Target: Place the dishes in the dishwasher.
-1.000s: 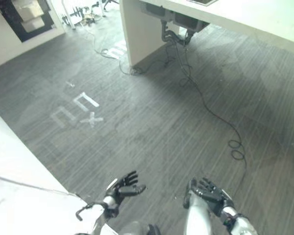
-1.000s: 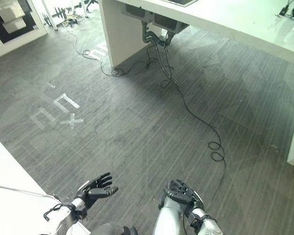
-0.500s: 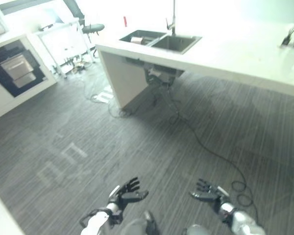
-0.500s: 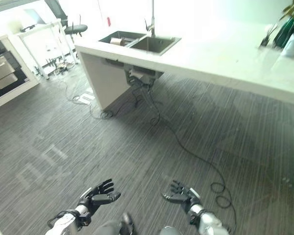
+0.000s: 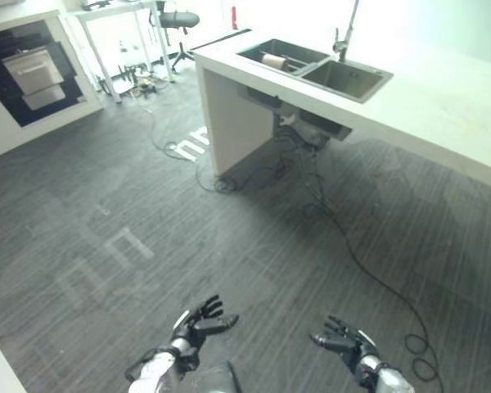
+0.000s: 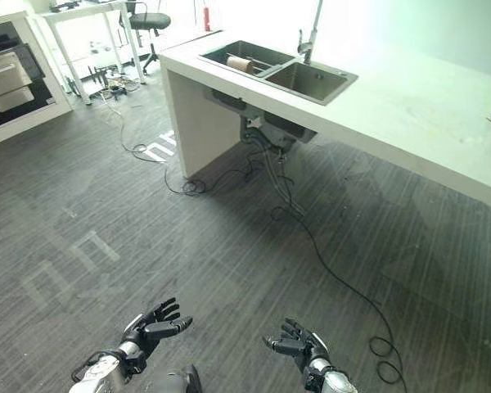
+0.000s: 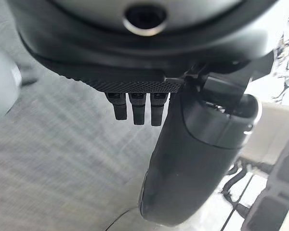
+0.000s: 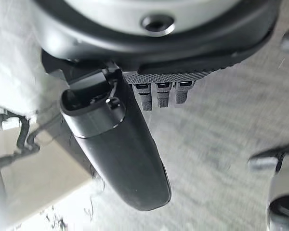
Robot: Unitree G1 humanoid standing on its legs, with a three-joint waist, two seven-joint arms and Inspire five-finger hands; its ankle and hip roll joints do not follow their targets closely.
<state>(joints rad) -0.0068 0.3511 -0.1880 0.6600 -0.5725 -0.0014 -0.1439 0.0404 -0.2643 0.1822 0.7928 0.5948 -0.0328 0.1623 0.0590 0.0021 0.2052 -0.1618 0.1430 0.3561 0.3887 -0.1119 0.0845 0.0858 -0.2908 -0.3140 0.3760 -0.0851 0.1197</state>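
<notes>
While both hands (image 5: 198,321) hover empty, a brown roll-like object sits in far sink (image 6: 311,80).

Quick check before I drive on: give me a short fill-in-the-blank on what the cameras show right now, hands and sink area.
1. Both the left hand and the right hand are open and hold ____.
2. The sink is set into a ____ counter.
3. A brown roll-like object lies in the sink's ____ basin.
4. A black cable trails across the grey ____.

Missing words: nothing; white; left; floor
</notes>
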